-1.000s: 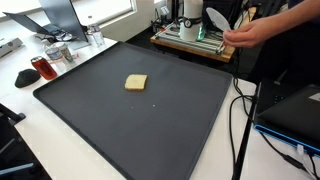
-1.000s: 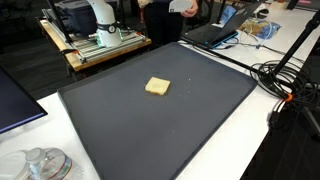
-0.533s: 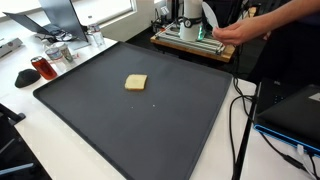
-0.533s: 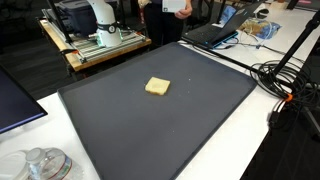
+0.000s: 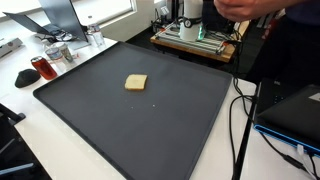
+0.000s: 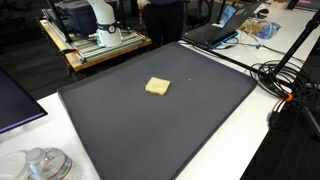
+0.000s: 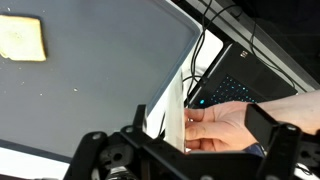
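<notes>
Gripper (image 7: 180, 135): jaws spread wide, nothing clamped, held over the edge of the black mat (image 7: 100, 90); a person's hand (image 7: 240, 122) with a white sheet (image 7: 176, 105) is seen just off that edge. Yellow square (image 5: 136, 83) (image 6: 157, 87) (image 7: 22, 38): laid flat near the mat's middle, untouched, well apart from the gripper; no grasp is judged made, all handling outstanding.

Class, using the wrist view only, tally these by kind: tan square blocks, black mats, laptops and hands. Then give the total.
tan square block: 1
black mat: 1
laptop: 1
person's hand: 1
Total: 4
</notes>
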